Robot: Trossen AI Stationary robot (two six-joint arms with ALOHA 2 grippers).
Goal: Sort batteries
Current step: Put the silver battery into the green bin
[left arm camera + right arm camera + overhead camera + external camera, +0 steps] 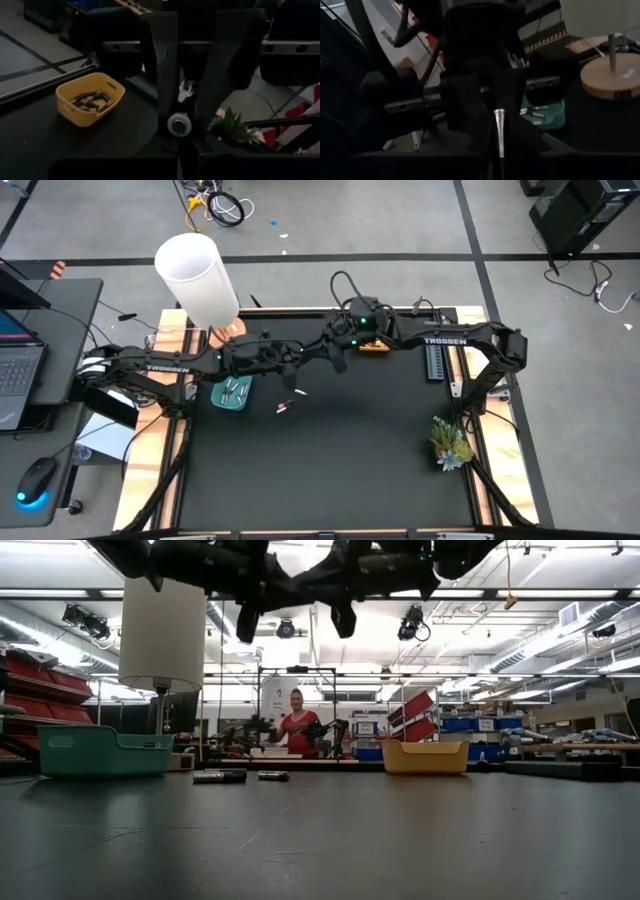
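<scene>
Mid-air handoff looks sketchy: left gripper (296, 372) clamped on 1 battery (186, 91), can't tell about right gripper (338, 358), so a misaligned pass drops it.

We see both arms raised, stretched toward each other mid-air, left pincer (289, 376) closed, right pincer (340, 360) facing it, close.

From directly overhead we look straight down on the whole black table (330, 450), both arms reaching in from its sides. At tabletop height we look level across the table into the room, where a person (297, 718) sits far back. The left wrist camera looks past its own fingers toward the yellow bin (90, 98) and the plant sprig (232, 127); the right wrist camera faces the teal bin (545, 114). Both bins (425, 756) (100, 751) also show in the low view.
</scene>
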